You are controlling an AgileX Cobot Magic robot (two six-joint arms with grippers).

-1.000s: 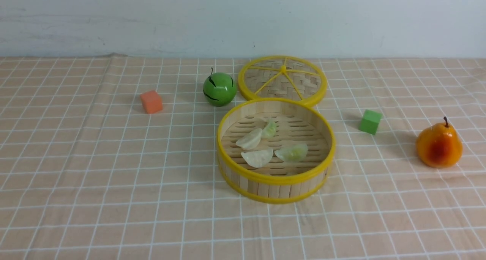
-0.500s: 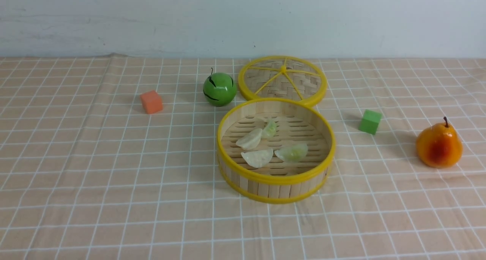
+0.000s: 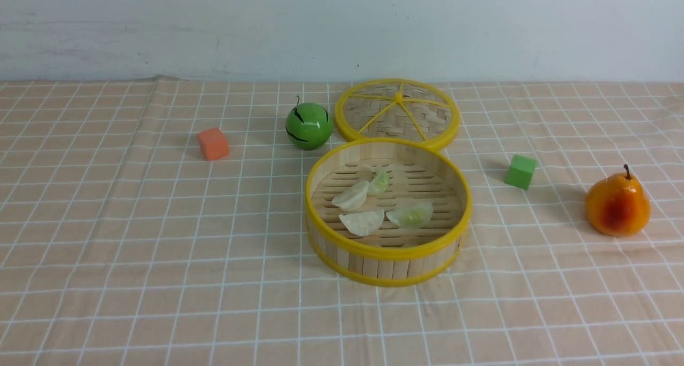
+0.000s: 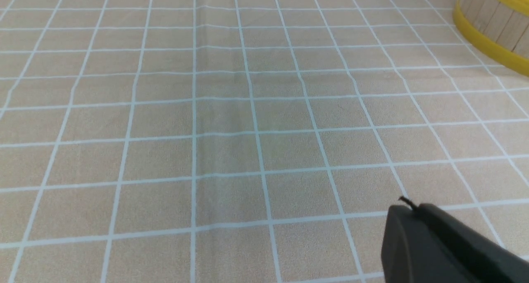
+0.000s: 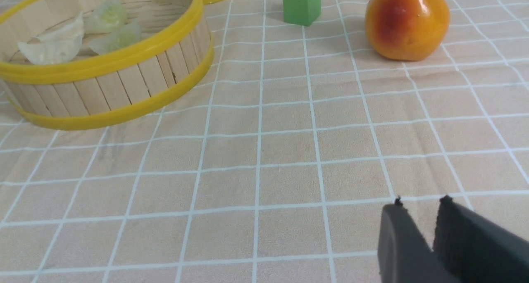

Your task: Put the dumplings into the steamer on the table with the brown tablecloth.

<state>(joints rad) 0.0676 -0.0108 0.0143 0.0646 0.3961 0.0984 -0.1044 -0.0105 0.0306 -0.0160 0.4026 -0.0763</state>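
I log 4 small crescent dumplings (image 3: 380,205), 2 off-white and 2 pale green, lying on the slatted floor of the round bamboo steamer (image 3: 388,251) with yellow rims, left of its centre. It sits on the light tan grid tablecloth (image 3: 133,238); the flat woven lid (image 3: 397,112) touches its far rim. Right gripper (image 5: 421,210): fingers nearly together with a thin gap, grasping nothing, above bare cloth. Left gripper (image 4: 417,217): I see 1 dark mass only, cannot tell its state.
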